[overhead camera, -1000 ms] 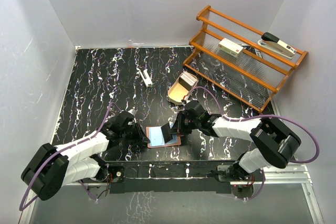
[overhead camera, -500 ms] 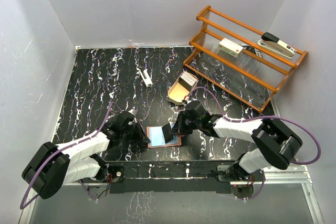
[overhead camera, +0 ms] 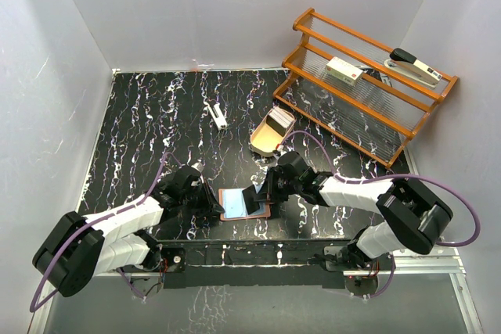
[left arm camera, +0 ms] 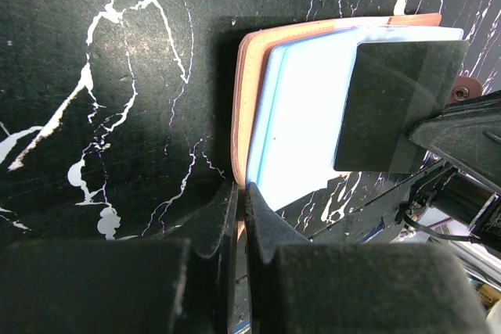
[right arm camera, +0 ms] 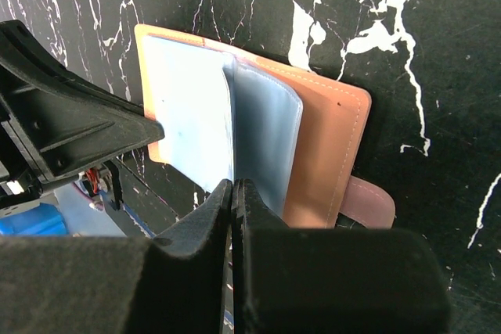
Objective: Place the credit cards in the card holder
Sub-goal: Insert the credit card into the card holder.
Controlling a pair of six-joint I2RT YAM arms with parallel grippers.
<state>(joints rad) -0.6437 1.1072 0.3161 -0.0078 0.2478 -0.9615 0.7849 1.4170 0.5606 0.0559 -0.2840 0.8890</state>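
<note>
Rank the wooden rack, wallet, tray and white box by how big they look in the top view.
1. Wooden rack, clearly the largest.
2. Wallet and tray look about alike, so they are not ranked.
3. White box, the smallest.

The left gripper [overhead camera: 214,207] and right gripper [overhead camera: 261,195] flank the open card holder [overhead camera: 237,203].

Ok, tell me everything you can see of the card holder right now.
The card holder lies open on the black marbled table near the front edge. It has a salmon-brown leather cover, pale blue sleeves inside and a small snap tab on one side. The left gripper is shut on its edge. The right gripper holds a dark card against the sleeves.
</note>
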